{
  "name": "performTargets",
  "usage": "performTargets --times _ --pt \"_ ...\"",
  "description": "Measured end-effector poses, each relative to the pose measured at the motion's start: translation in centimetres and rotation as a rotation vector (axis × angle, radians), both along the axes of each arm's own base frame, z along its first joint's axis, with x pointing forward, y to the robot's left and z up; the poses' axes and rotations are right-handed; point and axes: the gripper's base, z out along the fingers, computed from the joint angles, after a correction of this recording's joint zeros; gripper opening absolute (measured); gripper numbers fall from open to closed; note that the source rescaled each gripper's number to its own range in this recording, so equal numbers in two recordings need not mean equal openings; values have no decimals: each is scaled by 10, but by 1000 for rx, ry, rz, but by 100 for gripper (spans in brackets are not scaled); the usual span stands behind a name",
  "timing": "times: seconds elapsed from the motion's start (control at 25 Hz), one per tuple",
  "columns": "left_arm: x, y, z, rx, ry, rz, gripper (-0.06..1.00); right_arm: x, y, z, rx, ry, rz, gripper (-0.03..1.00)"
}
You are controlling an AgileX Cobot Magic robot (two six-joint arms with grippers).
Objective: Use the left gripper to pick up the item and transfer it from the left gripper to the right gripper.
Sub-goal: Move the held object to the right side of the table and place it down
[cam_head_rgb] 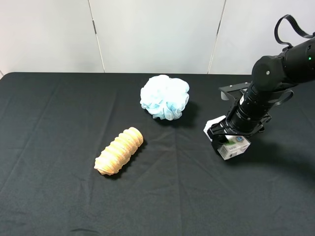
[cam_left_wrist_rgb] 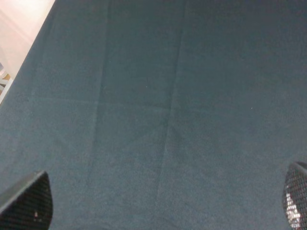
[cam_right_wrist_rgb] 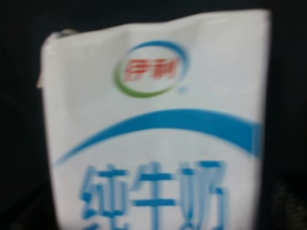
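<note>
We see a black tablecloth (cam_head_rgb: 59, 206), faintly creased, below white wall panels (cam_head_rgb: 147, 34). The right gripper (cam_head_rgb: 230, 146) clamps the carton (cam_head_rgb: 233, 147) low over its right side. The left gripper's fingertips (cam_left_wrist_rgb: 26, 203) are spread apart over bare cloth

- The table (cam_head_rgb: 49, 206) holds all the things.
- The pouf (cam_head_rgb: 164, 97) sits near the middle, on the far side.
- The roll (cam_head_rgb: 119, 151) lies nearer and to the left of the pouf, well apart from it.
- The carton (cam_head_rgb: 234, 147) is on the right, nearer than the pouf.
- The right gripper (cam_head_rgb: 227, 143) is around the carton, just above the table.
- The right arm (cam_head_rgb: 275, 78) reaches in from the far right.
- The roll and the carton are far apart.
</note>
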Motion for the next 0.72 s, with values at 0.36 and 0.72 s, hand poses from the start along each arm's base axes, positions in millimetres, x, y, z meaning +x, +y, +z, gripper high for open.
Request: performTargets --times 0.36,0.72 --pt "0 0 0 0 0 0 93 0 0 0 2 -1 -7 99" --pt "0 0 0 0 0 0 93 -4 -1 25 0 16 -4 100"
